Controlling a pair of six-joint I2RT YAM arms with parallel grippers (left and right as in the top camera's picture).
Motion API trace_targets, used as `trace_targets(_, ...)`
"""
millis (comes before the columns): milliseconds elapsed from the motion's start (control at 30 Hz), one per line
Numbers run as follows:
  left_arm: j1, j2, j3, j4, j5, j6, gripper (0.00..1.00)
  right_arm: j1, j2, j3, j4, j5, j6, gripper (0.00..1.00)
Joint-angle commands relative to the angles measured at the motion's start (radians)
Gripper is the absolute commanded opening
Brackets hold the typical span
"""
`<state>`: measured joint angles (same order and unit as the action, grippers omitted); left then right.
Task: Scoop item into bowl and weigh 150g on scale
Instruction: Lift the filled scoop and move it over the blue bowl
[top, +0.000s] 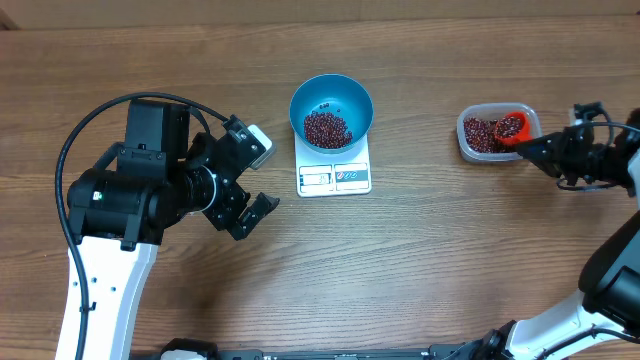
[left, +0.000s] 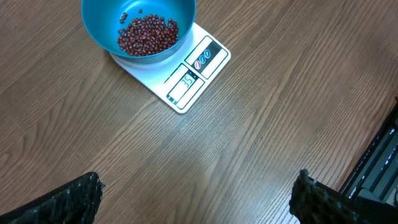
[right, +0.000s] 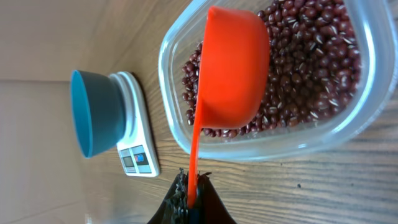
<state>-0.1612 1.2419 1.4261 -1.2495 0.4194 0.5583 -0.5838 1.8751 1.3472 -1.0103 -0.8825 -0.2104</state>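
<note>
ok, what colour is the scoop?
Bright orange-red. The scoop shows best in the right wrist view.

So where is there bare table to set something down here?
Free: wood between scale and clear tub; the wide strip on the scale's display side. Crowded: beside the left gripper; at the tub with scoop and right gripper.

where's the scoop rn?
Overhead, far right: orange scoop over the clear bean tub, handle held in the right gripper, right of the scale.
</note>
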Motion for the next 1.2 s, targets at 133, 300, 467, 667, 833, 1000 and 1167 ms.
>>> trace_targets(133, 0.004, 0.0, 0.014, 0.0, 0.015, 0.022, 1.0, -0.031, 0.003, -0.006, -0.053, -0.162, -0.087, 0.04)
trace_targets(300, 0.004, 0.0, 0.014, 0.0, 0.015, 0.022, 1.0, -0.032, 0.003, -0.006, -0.082, -0.221, -0.095, 0.04)
trace_targets(467, 0.004, 0.0, 0.014, 0.0, 0.015, 0.022, 1.0, -0.032, 0.003, -0.006, -0.1, -0.279, -0.113, 0.04)
trace_targets(667, 0.004, 0.0, 0.014, 0.0, 0.015, 0.022, 1.0, -0.028, 0.003, -0.006, -0.111, -0.356, -0.113, 0.04)
trace_targets(833, 0.004, 0.0, 0.014, 0.0, 0.015, 0.022, 1.0, -0.013, 0.003, -0.006, -0.126, -0.38, -0.113, 0.04)
trace_targets(1000, 0.004, 0.0, 0.014, 0.0, 0.015, 0.022, 1.0, 0.034, 0.003, -0.005, -0.129, -0.381, -0.113, 0.04)
trace_targets(1167, 0.004, 0.0, 0.014, 0.0, 0.015, 0.022, 1.0, 0.116, 0.002, -0.003, -0.125, -0.426, -0.113, 0.04)
